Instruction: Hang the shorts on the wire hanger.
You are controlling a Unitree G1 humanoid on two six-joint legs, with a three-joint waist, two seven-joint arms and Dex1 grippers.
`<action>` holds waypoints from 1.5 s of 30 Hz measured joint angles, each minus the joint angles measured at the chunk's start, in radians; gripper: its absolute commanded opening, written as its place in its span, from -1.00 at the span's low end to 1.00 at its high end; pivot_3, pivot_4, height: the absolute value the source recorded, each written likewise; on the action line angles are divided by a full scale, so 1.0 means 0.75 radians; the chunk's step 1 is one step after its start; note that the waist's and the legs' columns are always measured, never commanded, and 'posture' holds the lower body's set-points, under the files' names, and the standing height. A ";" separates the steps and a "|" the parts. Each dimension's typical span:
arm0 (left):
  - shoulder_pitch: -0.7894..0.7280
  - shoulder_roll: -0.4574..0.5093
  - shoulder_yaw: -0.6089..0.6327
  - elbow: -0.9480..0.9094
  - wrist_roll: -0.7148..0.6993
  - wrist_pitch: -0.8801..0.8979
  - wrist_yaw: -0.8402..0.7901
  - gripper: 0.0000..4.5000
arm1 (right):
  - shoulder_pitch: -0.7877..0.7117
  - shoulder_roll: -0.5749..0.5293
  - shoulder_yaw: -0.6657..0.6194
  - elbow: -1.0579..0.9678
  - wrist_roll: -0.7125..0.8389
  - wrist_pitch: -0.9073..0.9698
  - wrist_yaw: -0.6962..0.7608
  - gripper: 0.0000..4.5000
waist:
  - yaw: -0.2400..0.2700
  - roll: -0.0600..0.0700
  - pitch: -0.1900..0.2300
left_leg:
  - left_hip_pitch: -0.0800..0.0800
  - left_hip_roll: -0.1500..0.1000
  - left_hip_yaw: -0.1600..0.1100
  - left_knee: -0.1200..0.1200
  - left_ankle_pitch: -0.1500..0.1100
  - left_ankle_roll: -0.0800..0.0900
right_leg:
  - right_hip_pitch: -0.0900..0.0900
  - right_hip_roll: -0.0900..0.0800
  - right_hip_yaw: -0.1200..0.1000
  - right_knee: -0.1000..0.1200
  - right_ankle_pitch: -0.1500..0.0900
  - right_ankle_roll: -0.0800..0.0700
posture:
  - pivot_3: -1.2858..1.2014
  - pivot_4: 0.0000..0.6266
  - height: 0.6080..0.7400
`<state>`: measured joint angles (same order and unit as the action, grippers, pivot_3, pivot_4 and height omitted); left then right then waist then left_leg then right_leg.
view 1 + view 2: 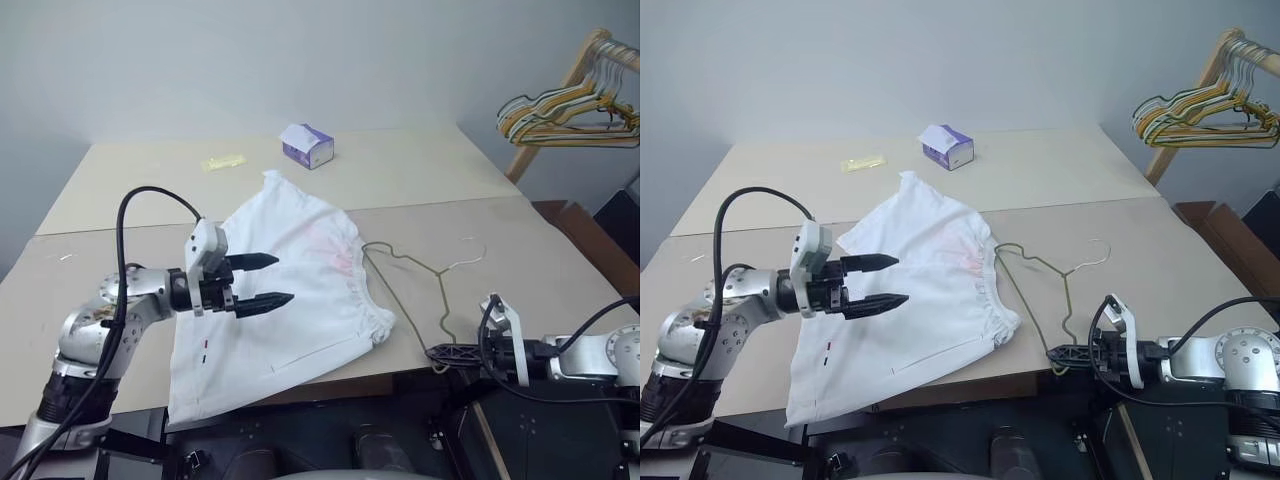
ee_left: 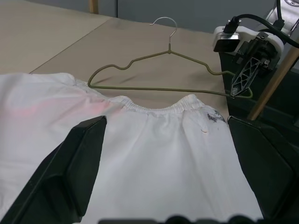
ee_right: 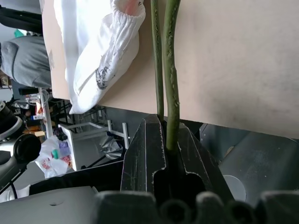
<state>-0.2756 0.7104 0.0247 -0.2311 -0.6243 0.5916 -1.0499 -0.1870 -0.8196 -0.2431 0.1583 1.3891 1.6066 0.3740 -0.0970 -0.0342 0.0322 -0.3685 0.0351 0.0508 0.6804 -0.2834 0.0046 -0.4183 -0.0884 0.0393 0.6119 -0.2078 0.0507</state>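
Observation:
The white shorts [image 1: 320, 300] lie flat on the table [image 1: 560, 270], waistband toward the right and one hem hanging over the front edge. My left gripper [image 1: 283, 279] hovers just above their middle, open, pointing right, with nothing between its fingers. The thin olive wire hanger [image 2: 163, 89] lies on the table right of the waistband, its long bar next to the elastic and its hook pointing away. At the table's front edge my right gripper [image 1: 437, 352] is shut on the hanger's near corner; the right wrist view shows the wire [image 3: 170, 70] clamped between its jaws.
A small purple-white tissue box [image 1: 308, 146] and a yellow scrap [image 1: 223, 162] sit at the back of the table. A bunch of coloured hangers [image 1: 565, 110] hangs on a wooden rack at the far right. A seam [image 1: 120, 228] crosses the tabletop.

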 measured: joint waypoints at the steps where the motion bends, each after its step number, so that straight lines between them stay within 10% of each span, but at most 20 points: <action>1: 0.000 0.000 -0.001 0.000 0.001 -0.001 0.001 0.99 | 0.000 -0.005 0.000 0.006 -0.006 0.000 0.003 -1.00 | 0.000 0.000 0.000 | 0.000 0.000 0.000 0.000 0.000 0.000 | 0.000 0.000 0.000 0.000 0.000 0.000 | -0.04 -1.00 1.00; 28: 0.051 -0.021 -0.004 -0.028 0.045 -0.030 0.027 0.99 | -0.109 -0.057 0.198 -0.060 -0.266 0.000 0.280 -1.00 | 0.006 0.000 0.000 | 0.001 0.000 0.001 0.001 0.000 0.000 | 0.000 0.000 0.001 0.000 0.001 0.000 | -0.01 -1.00 1.00; 45: 0.064 -0.067 -0.012 -0.055 0.092 -0.048 0.068 0.99 | -0.356 -0.216 0.609 -0.024 -0.623 -0.180 0.889 -1.00 | 0.040 -0.001 -0.001 | 0.002 0.000 0.001 0.003 0.000 0.000 | -0.002 0.000 0.001 0.000 0.002 0.000 | 0.02 -1.00 1.00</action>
<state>-0.2279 0.6605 0.0154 -0.2724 -0.5550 0.5554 -0.9992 -0.4538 -0.9818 0.2140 0.1403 0.9218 1.4717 1.0405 -0.0673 -0.0348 0.0316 -0.3671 0.0349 0.0517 0.6823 -0.2834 0.0046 -0.4201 -0.0885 0.0398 0.6123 -0.2063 0.0503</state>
